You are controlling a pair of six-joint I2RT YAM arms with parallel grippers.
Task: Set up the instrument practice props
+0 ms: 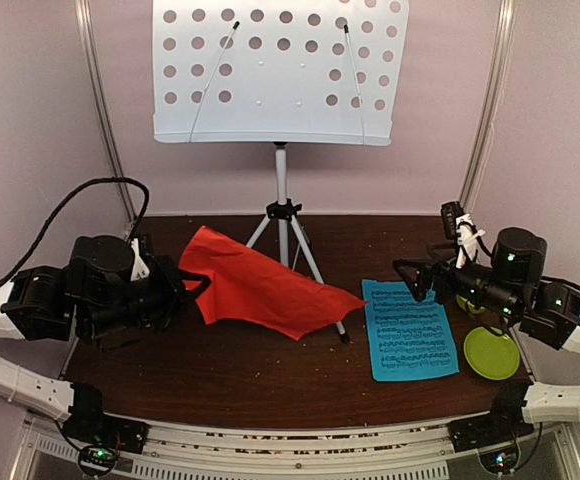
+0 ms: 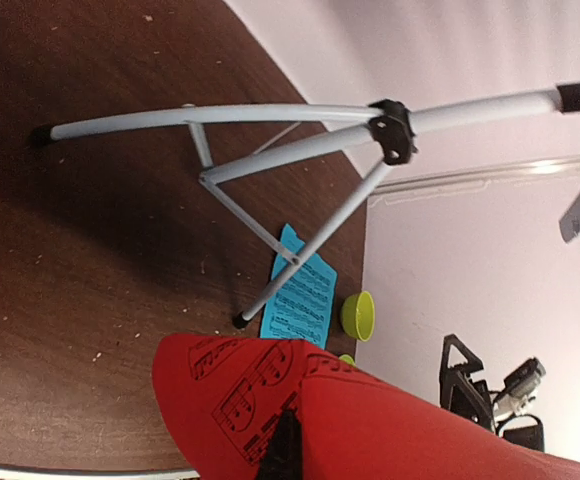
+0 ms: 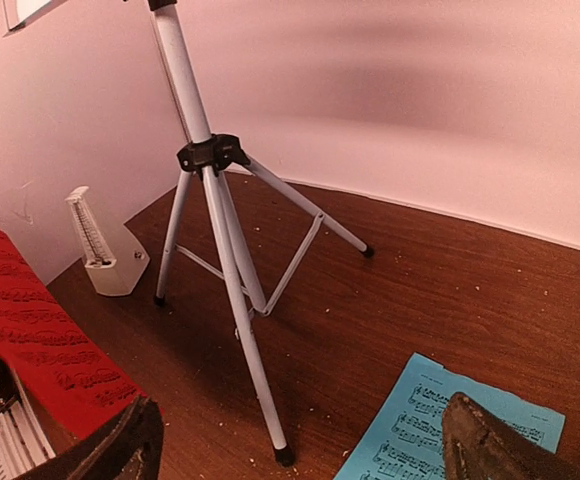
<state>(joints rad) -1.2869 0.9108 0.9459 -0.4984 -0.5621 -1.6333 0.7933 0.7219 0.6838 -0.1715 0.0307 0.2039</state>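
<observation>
We are gripping the crumpled red sheet-music page [image 1: 260,285] in our left hand [image 1: 198,283], which is closed on its edge (the paper is sagging toward the dark wooden counter [image 1: 270,370], across a leg of the silver tripod [image 1: 282,215]). Our right hand [image 1: 415,278] is hovering wide open over the blue sheet-music page [image 1: 407,330], which is lying flat near the lime-green plate [image 1: 491,353].

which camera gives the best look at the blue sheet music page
The top external view: the blue sheet music page lies flat, seen from above and almost entirely in view. The left wrist view shows it small and far off, crossed by a tripod leg. The right wrist view catches only the upper part at the bottom edge, partly hidden by the gripper.
</observation>
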